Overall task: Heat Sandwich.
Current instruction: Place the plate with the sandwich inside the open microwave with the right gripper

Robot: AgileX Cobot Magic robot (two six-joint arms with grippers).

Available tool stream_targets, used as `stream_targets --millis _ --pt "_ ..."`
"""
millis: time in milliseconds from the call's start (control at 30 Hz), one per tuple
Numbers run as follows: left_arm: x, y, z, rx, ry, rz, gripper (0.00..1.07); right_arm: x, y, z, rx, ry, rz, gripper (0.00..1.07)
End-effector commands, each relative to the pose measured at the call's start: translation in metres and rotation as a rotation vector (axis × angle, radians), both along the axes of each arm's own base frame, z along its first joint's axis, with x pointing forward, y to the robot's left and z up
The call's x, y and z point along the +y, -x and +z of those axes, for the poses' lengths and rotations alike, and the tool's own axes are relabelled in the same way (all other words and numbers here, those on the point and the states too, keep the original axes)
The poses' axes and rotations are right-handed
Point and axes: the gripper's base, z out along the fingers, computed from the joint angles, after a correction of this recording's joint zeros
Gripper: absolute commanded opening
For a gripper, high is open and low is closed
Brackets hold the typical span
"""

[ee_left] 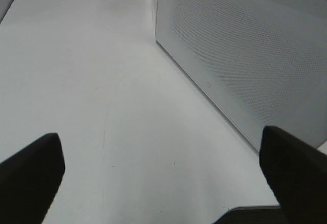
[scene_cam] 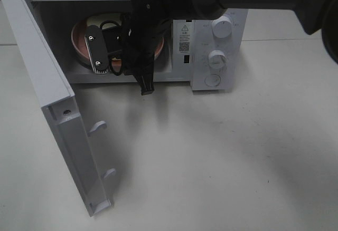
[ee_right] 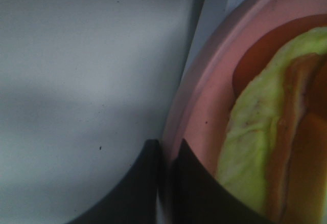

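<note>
pale white surface [scene_cam: 222,167] spreads in front of a boxy white microwave oven [scene_cam: 198,57]. its hinged white door [scene_cam: 47,99] stands swung wide to the left, which leaves the cavity free to reach into. inside sits a round pink plate [scene_cam: 79,41], and on that plate lies the sandwich [ee_right: 255,147], its yellow-green and reddish-brown filling showing in the right wrist view. so the task's thing is inside the oven, on the plate, though from above the black right arm [scene_cam: 158,9] hides most of it.

the right gripper [ee_right: 166,147] reaches into the cavity with its fingers drawn together on the plate's rim. it pinches the edge and not the food, likely because the plate serves as carrier and a rim grip leaves the soft bread unsquashed.

the left gripper [ee_left: 158,134] hangs over the bare surface with its fingers spread wide and nothing between them, beside a perforated white panel [ee_left: 245,55]; whether that is the door or the oven's side i cannot tell. i judge it is kept clear of the opening and placed to swing the door shut. letting go of the plate, drawing the arm out and closing up appear not yet done.
</note>
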Motion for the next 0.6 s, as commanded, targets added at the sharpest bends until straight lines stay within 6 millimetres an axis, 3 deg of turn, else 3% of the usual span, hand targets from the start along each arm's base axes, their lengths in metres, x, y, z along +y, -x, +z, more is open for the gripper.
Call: stream_targets --millis 33,600 --pt "0.0 0.002 0.0 -0.023 0.002 -0.007 0.96 0.006 -0.009 0.005 -0.023 -0.021 -0.014 0.0" --pt "0.0 0.002 0.0 -0.023 0.002 -0.007 0.96 0.019 -0.034 0.0 -0.088 -0.009 -0.059 0.0"
